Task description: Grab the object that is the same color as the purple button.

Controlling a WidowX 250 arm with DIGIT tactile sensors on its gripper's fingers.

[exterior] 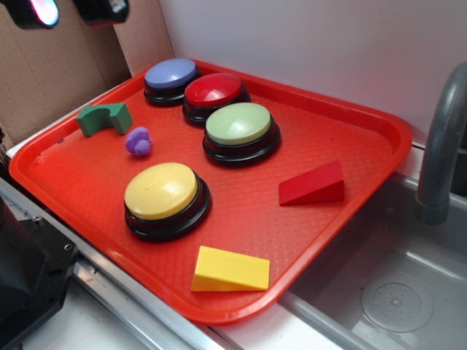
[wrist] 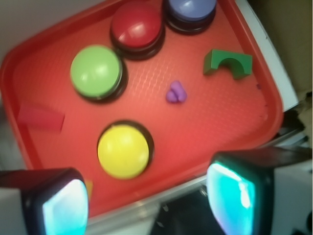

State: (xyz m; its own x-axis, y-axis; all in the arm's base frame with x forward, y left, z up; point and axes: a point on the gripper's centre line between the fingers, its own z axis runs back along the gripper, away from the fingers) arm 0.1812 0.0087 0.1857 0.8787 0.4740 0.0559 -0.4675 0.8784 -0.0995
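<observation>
Spread wide and empty, the tool [wrist: 146, 200] hangs well above the small lumpy purple toy [wrist: 175, 92], likely light, rigid, slippery; pinch across its knobby middle.

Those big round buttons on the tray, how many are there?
4. The purple button sits at the far corner, the red button beside it, the green button next, and the yellow button nearest the front. None looks hidden.

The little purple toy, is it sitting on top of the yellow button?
No, the purple toy lies on the red tray, apart from the yellow button.
</observation>
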